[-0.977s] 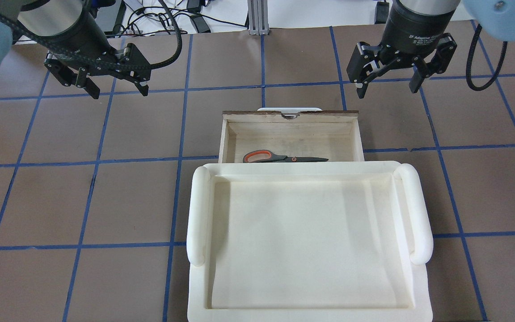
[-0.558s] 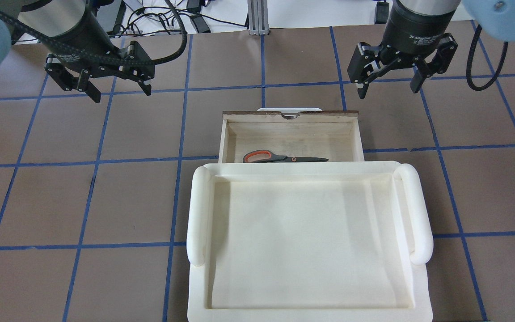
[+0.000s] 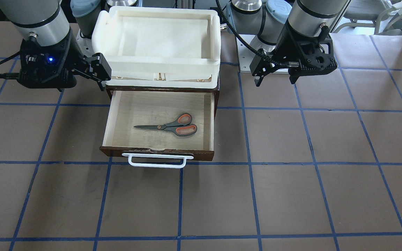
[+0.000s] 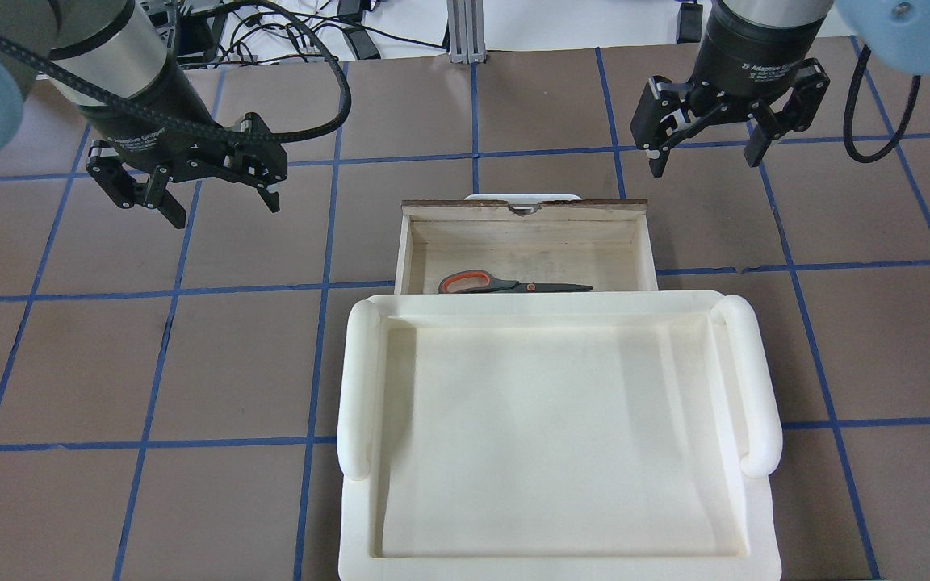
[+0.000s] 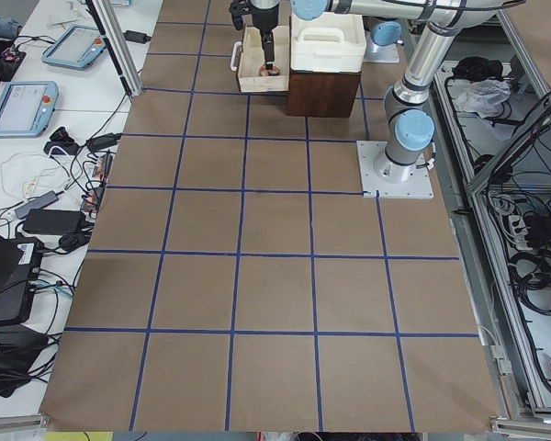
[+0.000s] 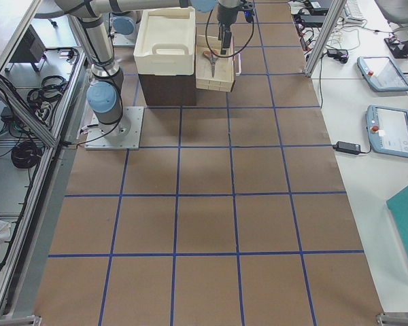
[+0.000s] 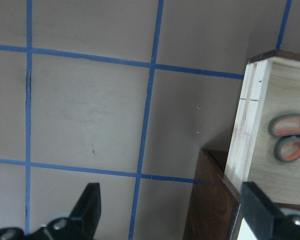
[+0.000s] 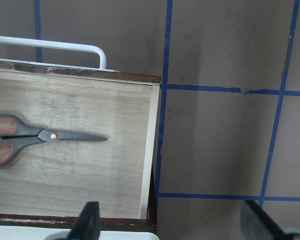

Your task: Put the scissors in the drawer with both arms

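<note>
Pale plywood lines the open drawer (image 3: pixel 109 120), which is pulled out from beneath a white foam tray (image 4: pixel 356 379). The scissors (image 3: pixel 168 126) lie flat and closed on the drawer floor, with the orange-lined handles toward the robot's left. The left gripper (image 4: pixel 223 211) hovers above the brown table (image 4: pixel 69 363) beside the drawer, jaws spread wide and holding nothing. The right gripper (image 4: pixel 707 164) hovers on the opposite side, equally wide open and empty

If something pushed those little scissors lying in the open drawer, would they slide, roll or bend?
The scissors lie flat, blades closed, so they would probably slide or spin on the plywood floor of the drawer, not roll. The slim metal blades look stiff. Lying so low, they may be awkward to pinch; the thicker handles seem easier.
</note>
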You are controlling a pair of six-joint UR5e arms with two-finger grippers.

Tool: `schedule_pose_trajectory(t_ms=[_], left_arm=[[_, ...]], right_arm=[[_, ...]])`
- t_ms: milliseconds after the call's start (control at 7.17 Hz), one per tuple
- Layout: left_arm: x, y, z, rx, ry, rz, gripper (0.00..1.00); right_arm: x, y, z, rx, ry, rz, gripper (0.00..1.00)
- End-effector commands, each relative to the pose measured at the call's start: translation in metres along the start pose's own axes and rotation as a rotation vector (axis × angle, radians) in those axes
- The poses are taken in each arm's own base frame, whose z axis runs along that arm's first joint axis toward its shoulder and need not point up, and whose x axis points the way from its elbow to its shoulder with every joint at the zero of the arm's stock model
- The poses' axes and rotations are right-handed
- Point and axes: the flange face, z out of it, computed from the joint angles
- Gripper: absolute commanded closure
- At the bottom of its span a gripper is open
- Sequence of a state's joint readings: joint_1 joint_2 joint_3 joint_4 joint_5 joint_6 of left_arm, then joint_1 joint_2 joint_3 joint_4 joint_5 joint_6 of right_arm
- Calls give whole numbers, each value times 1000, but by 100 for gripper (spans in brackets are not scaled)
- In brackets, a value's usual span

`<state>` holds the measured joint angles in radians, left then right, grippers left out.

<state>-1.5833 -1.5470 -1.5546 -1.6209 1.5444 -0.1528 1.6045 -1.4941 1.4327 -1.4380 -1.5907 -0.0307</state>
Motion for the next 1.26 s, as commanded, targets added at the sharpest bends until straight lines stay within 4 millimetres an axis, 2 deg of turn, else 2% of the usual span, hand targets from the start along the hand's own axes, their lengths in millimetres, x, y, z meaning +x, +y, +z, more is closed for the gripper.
schedule_pose_trajectory(t_ms=[0,140,419,1116], left_arm=[[0,-5,9,1,0,4,0],[0,0,5,3,-1,10,0],[-8,-3,7,5,-15,-7,0],[-3,-3,12,0,-11,-32,0]], right_arm=[[1,0,0,1,0,2,0],[1,0,0,1,1,2,0],[1,-1,0,4,0,2,0],[2,-1,0,4,1,9,0]])
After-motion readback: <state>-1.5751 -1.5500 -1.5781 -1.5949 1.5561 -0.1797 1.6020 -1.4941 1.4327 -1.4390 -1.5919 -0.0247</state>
